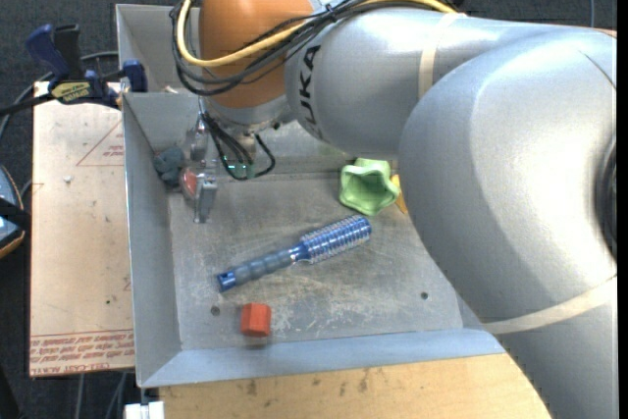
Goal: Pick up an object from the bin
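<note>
My gripper (204, 196) hangs low at the bin's far left, close to the left wall. Right beside it, on its left, lie a dark grey lump (168, 162) and a small reddish thing (188, 180), partly hidden by the gripper. I cannot tell whether it touches either of them. A blue brush with a ribbed handle (294, 254) lies slantwise on the bin floor, below and to the right of the gripper.
A crumpled green thing (367, 186) sits at the right, against the arm. A small red block (255, 319) rests near the front wall. The arm with its orange cover and cables hangs over the bin's back and right.
</note>
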Available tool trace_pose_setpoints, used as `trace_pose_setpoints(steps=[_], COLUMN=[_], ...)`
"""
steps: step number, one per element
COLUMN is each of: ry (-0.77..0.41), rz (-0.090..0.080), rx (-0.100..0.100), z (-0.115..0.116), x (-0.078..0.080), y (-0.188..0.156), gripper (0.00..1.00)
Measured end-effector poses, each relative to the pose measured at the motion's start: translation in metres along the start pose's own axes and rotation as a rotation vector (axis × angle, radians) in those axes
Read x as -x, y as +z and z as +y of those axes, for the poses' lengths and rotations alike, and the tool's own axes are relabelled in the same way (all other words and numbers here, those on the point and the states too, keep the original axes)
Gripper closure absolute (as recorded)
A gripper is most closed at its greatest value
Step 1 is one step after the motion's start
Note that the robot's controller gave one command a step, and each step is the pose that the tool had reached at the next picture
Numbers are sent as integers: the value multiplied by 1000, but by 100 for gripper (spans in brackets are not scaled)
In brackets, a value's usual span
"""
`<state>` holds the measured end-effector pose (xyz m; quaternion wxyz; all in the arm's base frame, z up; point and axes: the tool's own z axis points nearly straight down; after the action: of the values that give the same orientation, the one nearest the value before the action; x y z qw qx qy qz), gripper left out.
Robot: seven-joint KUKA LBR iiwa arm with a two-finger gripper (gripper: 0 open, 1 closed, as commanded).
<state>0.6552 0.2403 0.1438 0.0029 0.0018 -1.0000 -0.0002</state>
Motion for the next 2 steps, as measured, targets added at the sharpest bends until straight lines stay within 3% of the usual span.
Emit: trace_pose_setpoints(steps=[1,2], ry=[-37,-191], rz=[1,-28], rx=[-4,5], z=[-80,-97], x=[-30,-107], y=[50,67], gripper=[0,0])
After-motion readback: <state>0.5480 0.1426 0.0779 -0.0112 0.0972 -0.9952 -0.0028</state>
